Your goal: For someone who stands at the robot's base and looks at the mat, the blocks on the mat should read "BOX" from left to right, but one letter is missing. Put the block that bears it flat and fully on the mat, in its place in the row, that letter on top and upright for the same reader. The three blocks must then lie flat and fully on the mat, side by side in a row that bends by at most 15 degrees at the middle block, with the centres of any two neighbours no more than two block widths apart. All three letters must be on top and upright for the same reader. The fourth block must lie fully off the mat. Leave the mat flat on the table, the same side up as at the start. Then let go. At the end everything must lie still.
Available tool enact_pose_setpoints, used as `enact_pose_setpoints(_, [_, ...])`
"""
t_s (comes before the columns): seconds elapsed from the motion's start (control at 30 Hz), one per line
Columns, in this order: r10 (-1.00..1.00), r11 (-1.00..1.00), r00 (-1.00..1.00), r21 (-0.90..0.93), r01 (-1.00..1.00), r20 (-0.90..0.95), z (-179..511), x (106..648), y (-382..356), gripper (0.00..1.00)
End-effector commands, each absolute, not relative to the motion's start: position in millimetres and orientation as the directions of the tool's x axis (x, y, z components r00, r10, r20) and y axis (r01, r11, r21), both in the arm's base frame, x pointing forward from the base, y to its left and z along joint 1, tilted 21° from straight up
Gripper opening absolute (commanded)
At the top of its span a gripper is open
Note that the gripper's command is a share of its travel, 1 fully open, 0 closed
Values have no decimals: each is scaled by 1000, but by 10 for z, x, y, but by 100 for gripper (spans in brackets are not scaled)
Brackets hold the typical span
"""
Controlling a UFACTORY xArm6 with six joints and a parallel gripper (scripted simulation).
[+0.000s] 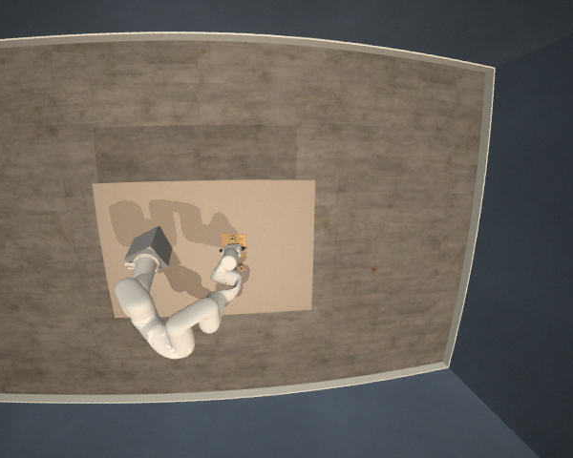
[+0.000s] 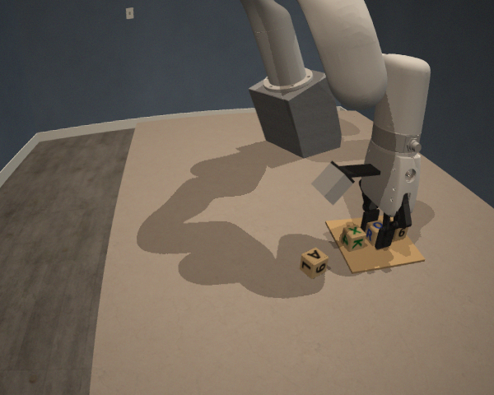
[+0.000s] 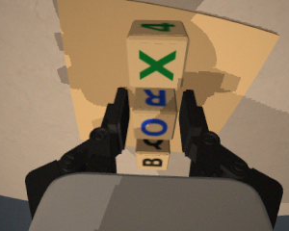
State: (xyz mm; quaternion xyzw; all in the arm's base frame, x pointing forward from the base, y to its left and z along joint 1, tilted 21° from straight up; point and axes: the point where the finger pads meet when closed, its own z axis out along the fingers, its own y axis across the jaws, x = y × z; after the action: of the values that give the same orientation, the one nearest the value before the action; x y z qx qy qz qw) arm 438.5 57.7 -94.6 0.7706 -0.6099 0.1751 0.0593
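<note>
A small orange mat (image 2: 375, 250) lies on the tan table top; it also shows in the wrist view (image 3: 228, 58) and from above (image 1: 234, 241). Three wooden blocks stand on it in a row. The X block (image 3: 158, 64) (image 2: 353, 236) has a green X on top. The O block (image 3: 155, 127) (image 2: 375, 230) in the middle has a blue O on top. The B block (image 3: 154, 154) (image 2: 400, 231) is nearest the wrist and partly hidden. My gripper (image 3: 154, 102) (image 2: 385, 238) reaches down around the O block, fingers open with a thin gap on each side.
A fourth block (image 2: 314, 262) with an A on top lies on the table off the mat, a little beyond the X block's end. The grey robot base (image 2: 295, 114) stands behind. Dark flooring (image 2: 47, 220) borders the table top.
</note>
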Motion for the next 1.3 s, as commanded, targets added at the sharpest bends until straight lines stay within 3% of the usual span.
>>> enact_pose_setpoints(0.0, [-919,-250,195,-125,-960,342,-921,4394,588,47])
enact_pose_setpoints(0.93, [-919,-250,195,-125,-960,342,-100,4217,856,47])
enact_pose_setpoints(0.97, [-919,-250,195,-125,-960,342,-100,4217,856,100])
enact_pose_setpoints(1.27, [-919,-250,195,-125,-960,342,-100,4217,856,100])
